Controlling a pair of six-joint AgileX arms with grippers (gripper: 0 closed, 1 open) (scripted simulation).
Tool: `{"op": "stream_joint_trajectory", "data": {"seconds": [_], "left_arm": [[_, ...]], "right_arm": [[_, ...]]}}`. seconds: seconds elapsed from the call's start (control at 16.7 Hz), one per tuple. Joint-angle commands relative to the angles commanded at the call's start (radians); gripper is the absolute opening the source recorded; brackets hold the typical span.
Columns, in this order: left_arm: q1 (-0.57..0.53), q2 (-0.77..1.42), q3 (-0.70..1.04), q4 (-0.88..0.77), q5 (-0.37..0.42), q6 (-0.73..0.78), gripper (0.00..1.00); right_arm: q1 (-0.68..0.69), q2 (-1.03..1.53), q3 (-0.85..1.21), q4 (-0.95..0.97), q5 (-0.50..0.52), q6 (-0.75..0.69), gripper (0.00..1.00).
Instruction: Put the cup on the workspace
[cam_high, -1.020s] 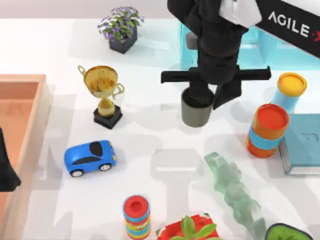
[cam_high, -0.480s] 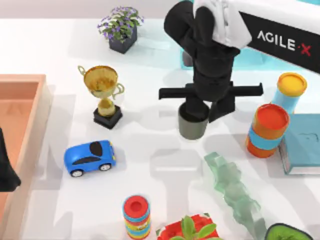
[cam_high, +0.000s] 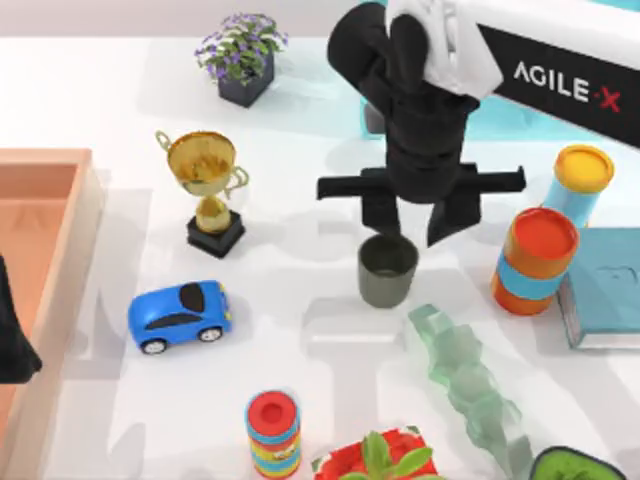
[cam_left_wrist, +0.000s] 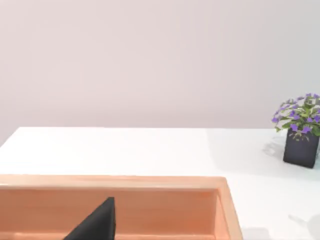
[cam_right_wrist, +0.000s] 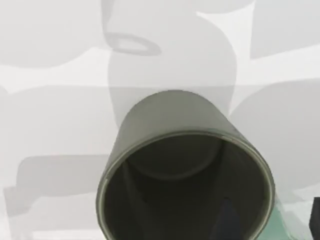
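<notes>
The dark grey-olive cup (cam_high: 387, 268) stands upright on the white workspace (cam_high: 300, 345), a little right of the table's middle. My right gripper (cam_high: 414, 225) hangs just above and behind it, open, with its fingers (cam_high: 379, 215) astride the cup's right wall. The right wrist view looks down into the cup (cam_right_wrist: 170, 130), whose inside is dark. My left gripper (cam_high: 12, 340) is parked at the table's left edge over the peach tray (cam_high: 45, 230).
Around the cup stand a gold trophy (cam_high: 207, 180), a blue toy car (cam_high: 180, 315), an orange-and-blue canister (cam_high: 537, 260) and a green translucent wavy block (cam_high: 470, 385). A teal book (cam_high: 605, 290), a yellow-lidded canister (cam_high: 580, 180) and a flower pot (cam_high: 243, 58) lie farther out.
My right gripper lowered the cup onto the table, then opened and let go of it. The cup now stands free below the fingers. The left arm has not moved.
</notes>
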Motion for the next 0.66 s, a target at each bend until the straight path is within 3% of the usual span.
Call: {"op": "stream_joint_trajectory", "data": {"seconds": [0.3,0.66], "left_arm": [[0.000,0.000,0.000,0.000,0.000,0.000,1.00],[0.000,0.000,0.000,0.000,0.000,0.000,1.00]], "right_arm": [[0.000,0.000,0.000,0.000,0.000,0.000,0.98],[0.000,0.000,0.000,0.000,0.000,0.000,1.00]]}}
